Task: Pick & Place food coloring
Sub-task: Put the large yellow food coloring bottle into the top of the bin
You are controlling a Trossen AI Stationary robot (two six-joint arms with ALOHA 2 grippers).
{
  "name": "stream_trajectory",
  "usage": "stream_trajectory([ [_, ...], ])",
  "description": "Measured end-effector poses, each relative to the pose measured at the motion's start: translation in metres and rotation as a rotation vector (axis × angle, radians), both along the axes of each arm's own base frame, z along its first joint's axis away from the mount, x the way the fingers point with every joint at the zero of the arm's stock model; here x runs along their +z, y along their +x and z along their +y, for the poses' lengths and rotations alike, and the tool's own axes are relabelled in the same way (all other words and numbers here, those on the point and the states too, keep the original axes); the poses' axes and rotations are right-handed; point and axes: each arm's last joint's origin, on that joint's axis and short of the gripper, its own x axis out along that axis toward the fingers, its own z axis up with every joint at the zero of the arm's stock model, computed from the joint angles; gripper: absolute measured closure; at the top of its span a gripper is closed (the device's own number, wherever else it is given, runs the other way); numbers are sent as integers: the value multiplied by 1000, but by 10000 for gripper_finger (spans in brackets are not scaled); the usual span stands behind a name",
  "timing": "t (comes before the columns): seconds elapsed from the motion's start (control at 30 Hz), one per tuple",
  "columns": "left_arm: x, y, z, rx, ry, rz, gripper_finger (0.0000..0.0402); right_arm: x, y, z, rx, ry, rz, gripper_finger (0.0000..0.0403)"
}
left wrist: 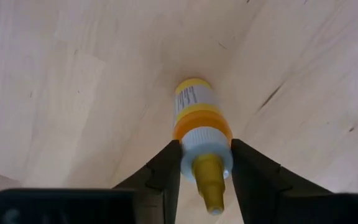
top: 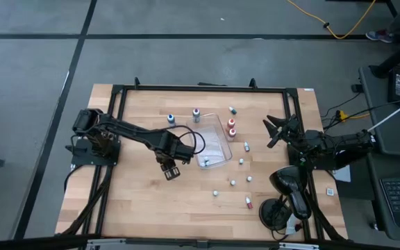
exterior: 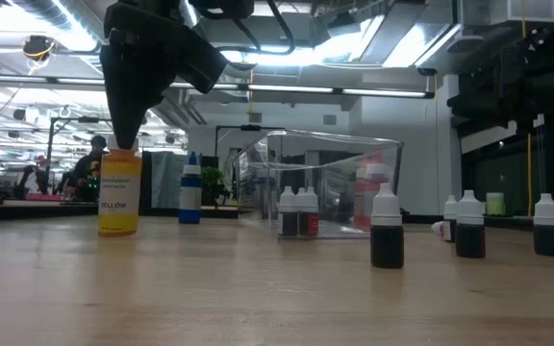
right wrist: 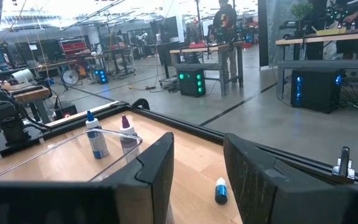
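A yellow food coloring bottle (left wrist: pixel 194 115) stands upright on its base on the table (exterior: pixel 120 192). My left gripper (left wrist: pixel 207 163) comes down over its top, shut on it; in the high view the gripper (top: pixel 171 170) hides the bottle. Other small bottles stand on the wood: blue (top: pixel 171 119), pink (top: pixel 196 114), green (top: pixel 232 110), red (top: pixel 232 125), and several tiny ones toward the near right (top: pixel 232 182). Two dark ones (exterior: pixel 296 213) sit inside the clear tray (top: pixel 217 139). My right gripper (top: pixel 278 130) waits open at the table's right side, touching nothing. My left gripper pinches the yellow bottle's white collar (left wrist: pixel 197 138), just below the yellow tip, between its two fingers (left wrist: pixel 166 168). The fingers come from above, pointing down. The bottle stands upright with its base on the table (exterior: pixel 118 231).
The clear tray (exterior: pixel 320 178) stands just right of my left gripper. Dark small bottles (exterior: pixel 387 231) (exterior: pixel 469 228) stand toward the near right. A black device with a cable (top: pixel 289 194) lies at the near right corner. A black frame rail (top: pixel 200 88) lines the far edge.
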Motion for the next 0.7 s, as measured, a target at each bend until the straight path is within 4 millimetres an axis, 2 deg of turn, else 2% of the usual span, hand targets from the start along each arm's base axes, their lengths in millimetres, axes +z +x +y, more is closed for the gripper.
stream_trajectory([
  [0.17, 15, 0, 7, -13, 25, 21, 283, 0, 0, 0, 0, 0, 0, 260],
  [0.53, 84, 9, 27, -29, 88, -72, 286, 0, 0, 0, 0, 0, 0, 260],
  [0.7, 108, 11, 37, -37, 148, -98, 288, 0, 0, 0, 0, 0, 0, 260],
])
